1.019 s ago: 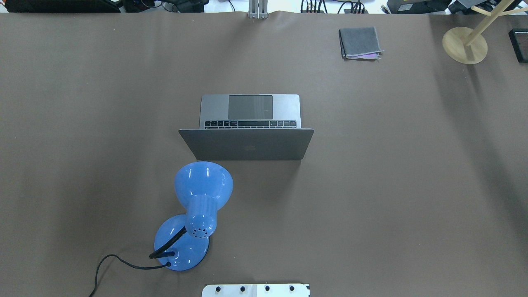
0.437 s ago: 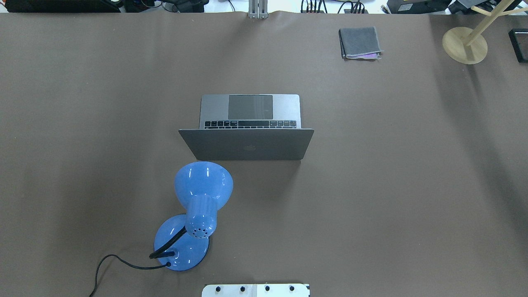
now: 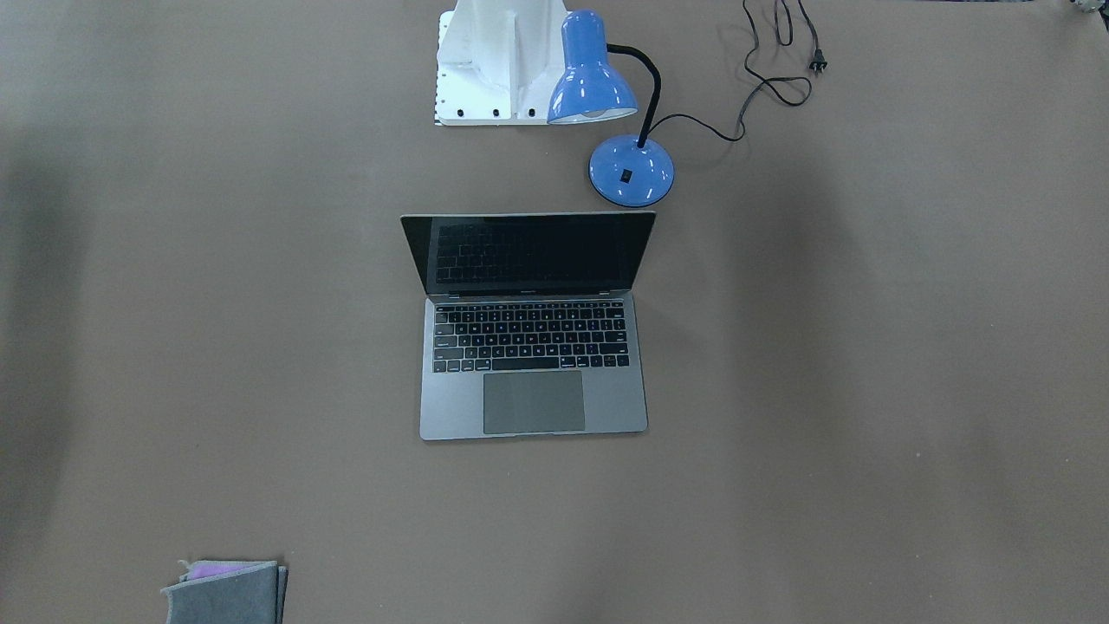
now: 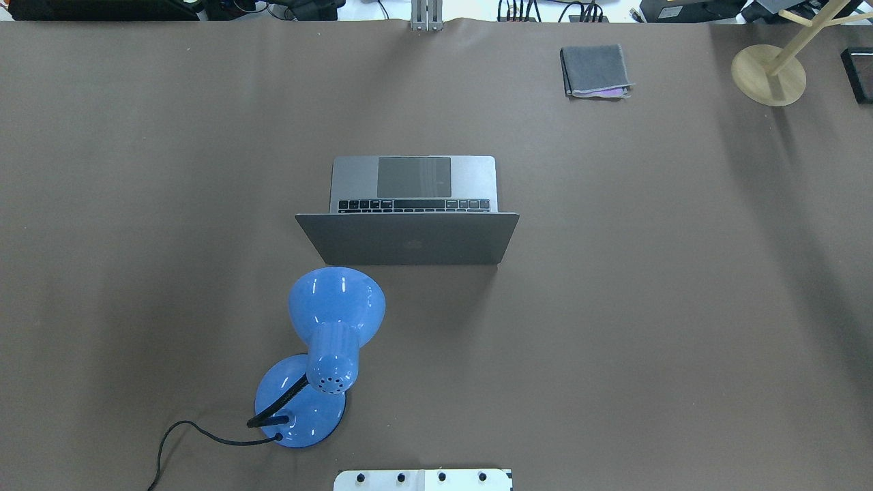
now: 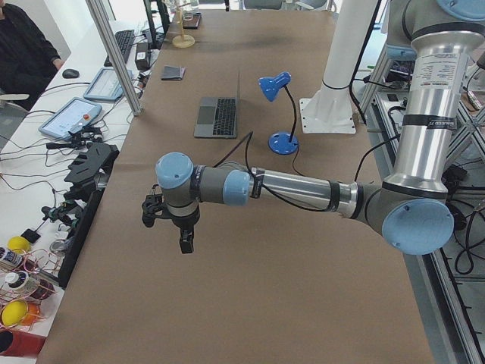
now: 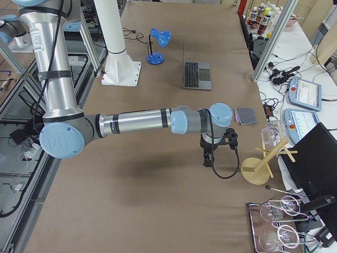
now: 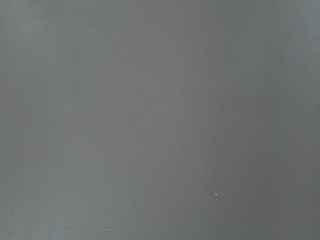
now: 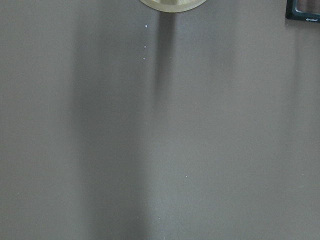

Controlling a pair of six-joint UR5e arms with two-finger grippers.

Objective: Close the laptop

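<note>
Brown table (image 4: 648, 307) — laptop (image 4: 409, 235) stands open at its middle.

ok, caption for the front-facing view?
Open laptop at centre, screen dark; blue lamp beyond its lid, grey cloth at the near edge.

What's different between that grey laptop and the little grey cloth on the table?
The laptop stands open with its lid raised; the cloth lies folded flat. The laptop is much the larger. The laptop sits mid-table, the cloth near the edge farthest from the robot. The cloth shows a purple strip; the laptop has black keys. Both are grey and rest on the brown table.
</note>
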